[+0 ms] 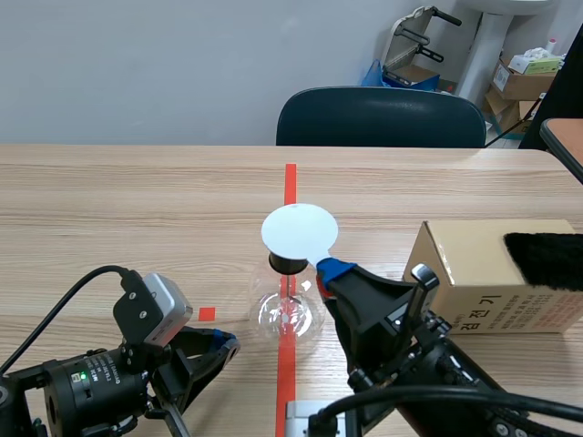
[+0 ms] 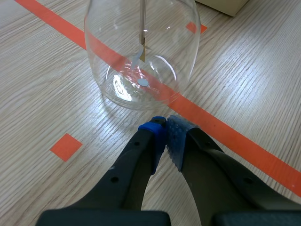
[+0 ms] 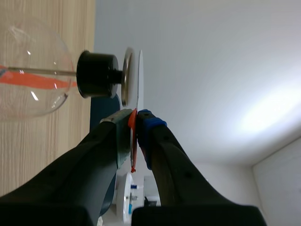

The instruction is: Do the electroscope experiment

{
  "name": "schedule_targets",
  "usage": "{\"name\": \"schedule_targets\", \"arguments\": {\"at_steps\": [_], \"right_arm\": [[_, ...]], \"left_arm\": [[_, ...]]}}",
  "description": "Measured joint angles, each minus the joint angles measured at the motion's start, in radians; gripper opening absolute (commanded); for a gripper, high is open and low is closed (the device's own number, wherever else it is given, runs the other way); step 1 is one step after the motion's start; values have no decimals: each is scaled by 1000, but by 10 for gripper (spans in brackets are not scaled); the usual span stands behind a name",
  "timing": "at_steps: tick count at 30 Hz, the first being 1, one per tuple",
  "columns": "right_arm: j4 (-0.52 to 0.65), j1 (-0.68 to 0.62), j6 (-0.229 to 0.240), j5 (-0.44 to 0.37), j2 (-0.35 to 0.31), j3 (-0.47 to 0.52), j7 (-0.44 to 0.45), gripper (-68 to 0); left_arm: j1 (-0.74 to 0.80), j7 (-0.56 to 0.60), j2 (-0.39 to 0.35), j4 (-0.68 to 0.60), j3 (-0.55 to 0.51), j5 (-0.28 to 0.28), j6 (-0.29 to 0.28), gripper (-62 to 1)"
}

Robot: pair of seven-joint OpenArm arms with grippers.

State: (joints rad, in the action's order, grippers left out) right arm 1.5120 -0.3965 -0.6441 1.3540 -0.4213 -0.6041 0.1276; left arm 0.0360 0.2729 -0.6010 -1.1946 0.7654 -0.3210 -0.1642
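Two grippers flank a clear round glass electroscope flask with a black stopper, upright on the wooden table. The right gripper is pinched tight on the orange tab of a thin white round disc, held flat just over the flask's metal cap; can't tell if they touch. The left gripper has its fingers closed together on nothing, low, just beside the flask's base. A brown cardboard box with black furry cloth sits right of the flask.

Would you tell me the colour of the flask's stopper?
The stopper is black, clearest in the right wrist view.
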Motion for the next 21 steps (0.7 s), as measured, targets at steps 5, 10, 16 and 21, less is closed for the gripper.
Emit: {"name": "schedule_targets", "arguments": {"at_steps": [5,10,16,21], "right_arm": [[0,0,0,-39,0,0,-117,-662],[0,0,0,-45,0,0,-266,-662],[0,0,0,-45,0,0,-447,-662],[0,0,0,-46,0,0,-588,-662]], "left_arm": [[0,0,0,0,0,0,0,-569],[0,0,0,0,0,0,0,-569],[0,0,0,0,0,0,0,-569],[0,0,0,0,0,0,0,-569]]}}
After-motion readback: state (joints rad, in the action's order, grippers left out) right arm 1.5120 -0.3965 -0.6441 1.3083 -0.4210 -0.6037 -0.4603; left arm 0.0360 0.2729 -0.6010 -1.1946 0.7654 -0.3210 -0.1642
